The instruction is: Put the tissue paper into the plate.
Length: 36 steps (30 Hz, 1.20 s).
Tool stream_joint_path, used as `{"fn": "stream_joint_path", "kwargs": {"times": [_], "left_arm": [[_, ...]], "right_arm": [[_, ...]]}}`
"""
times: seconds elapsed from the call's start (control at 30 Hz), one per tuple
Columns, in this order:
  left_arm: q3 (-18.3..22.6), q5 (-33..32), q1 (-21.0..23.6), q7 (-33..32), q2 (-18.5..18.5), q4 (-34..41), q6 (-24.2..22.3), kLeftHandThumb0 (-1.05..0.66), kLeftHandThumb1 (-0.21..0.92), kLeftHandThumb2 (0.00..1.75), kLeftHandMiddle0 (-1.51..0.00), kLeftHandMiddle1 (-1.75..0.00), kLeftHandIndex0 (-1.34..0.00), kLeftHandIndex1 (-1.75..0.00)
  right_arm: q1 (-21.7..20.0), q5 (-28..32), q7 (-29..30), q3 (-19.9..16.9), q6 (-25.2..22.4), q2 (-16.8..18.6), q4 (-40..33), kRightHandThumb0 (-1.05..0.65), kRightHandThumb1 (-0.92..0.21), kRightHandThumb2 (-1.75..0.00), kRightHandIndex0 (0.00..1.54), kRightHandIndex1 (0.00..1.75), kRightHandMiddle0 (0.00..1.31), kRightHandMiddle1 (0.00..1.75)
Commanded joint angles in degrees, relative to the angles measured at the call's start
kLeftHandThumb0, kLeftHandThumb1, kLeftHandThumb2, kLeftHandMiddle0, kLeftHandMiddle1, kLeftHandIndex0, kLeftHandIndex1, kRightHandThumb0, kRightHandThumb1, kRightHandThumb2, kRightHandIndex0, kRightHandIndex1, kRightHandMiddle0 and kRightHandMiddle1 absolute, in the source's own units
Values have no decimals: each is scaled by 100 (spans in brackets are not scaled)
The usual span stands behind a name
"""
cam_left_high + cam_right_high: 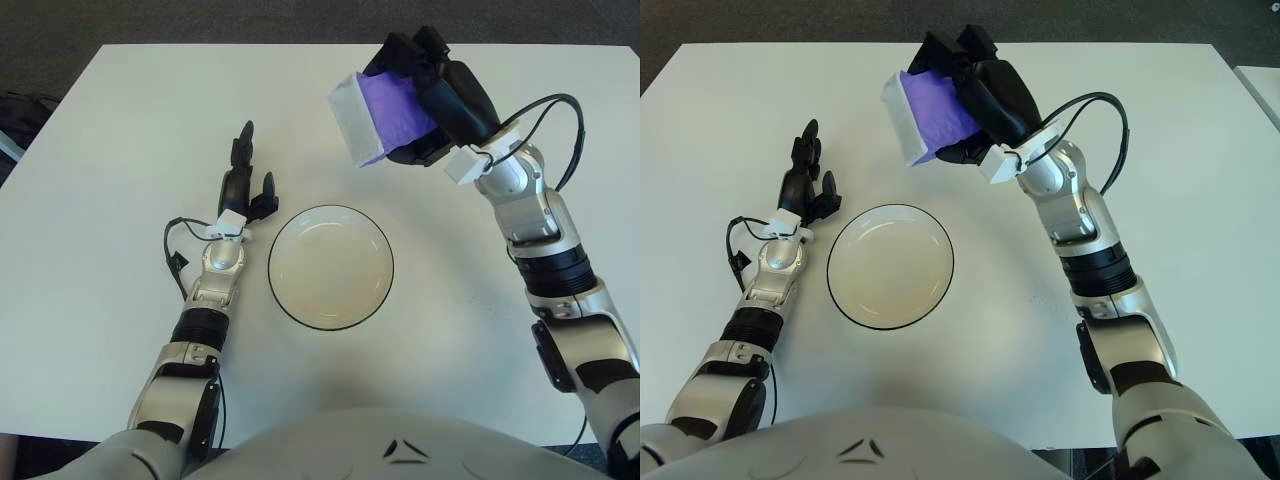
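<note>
The right hand [440,95] is raised above the far side of the white table [100,140], its dark fingers [405,55] clamped around the tissue pack [375,115]. The pack is purple with a white end face; that white face points toward the robot's left, and the pack is tilted, clear of the table surface. In both eye views the pack shows beyond the plate [331,267] and slightly to its right, well apart from the rim and not over the bowl of the plate. The plate is round, cream inside with a dark rim, upright on the table in front of the robot's torso, and holds nothing. A black cable [560,120] loops from the right wrist along the forearm. The left hand [245,185] shows just beside the plate on its left, with one finger extended away from the robot and the other fingers loosely relaxed; it holds nothing. A thin cable [175,255] runs along the left wrist. Whether the left hand touches the table cannot be told.
</note>
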State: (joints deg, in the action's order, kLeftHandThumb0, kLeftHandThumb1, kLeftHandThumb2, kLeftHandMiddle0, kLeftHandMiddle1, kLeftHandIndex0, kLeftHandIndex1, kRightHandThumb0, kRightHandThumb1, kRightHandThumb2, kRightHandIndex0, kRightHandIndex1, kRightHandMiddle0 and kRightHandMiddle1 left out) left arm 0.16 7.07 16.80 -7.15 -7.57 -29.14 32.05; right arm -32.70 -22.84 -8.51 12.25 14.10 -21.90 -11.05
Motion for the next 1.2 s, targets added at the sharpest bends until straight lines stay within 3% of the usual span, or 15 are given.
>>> {"fn": "stream_joint_path", "kwargs": {"times": [0.0, 0.1, 0.3, 0.4, 0.63, 1.17], "left_arm": [[-100, 71, -894, 10, 150, -644, -2, -82, 92, 86, -16, -1, 0, -35], [-114, 79, -903, 50, 114, -646, -34, -83, 92, 87, -16, -1, 0, -34], [-130, 96, -845, 136, 21, -795, -160, -85, 92, 91, -15, 0, 0, -28], [-123, 74, -831, 168, 17, -801, -245, -86, 92, 92, -15, 0, 0, -25], [-126, 44, -859, 252, 7, -664, -287, -88, 92, 92, -14, 0, 0, -18], [-120, 176, -855, -1, 78, -623, -305, -87, 92, 89, -16, -1, 0, -25]], "right_arm": [[432, 389, -287, 90, -154, 191, -646, 0, -6, -161, 83, 171, 56, 175], [497, 624, -524, 98, -184, 204, -750, 0, -5, -161, 82, 172, 57, 175], [606, 990, -1431, 237, -293, -118, -1102, 0, -5, -163, 82, 173, 58, 175], [894, 954, -1741, 513, -439, -158, -1517, 0, -5, -163, 82, 173, 58, 175], [870, 1144, -2382, 658, -812, -275, -1789, 0, -5, -163, 82, 172, 58, 175], [1043, 1374, -2625, 817, -60, -189, -1503, 0, -9, -158, 79, 173, 55, 175]]}}
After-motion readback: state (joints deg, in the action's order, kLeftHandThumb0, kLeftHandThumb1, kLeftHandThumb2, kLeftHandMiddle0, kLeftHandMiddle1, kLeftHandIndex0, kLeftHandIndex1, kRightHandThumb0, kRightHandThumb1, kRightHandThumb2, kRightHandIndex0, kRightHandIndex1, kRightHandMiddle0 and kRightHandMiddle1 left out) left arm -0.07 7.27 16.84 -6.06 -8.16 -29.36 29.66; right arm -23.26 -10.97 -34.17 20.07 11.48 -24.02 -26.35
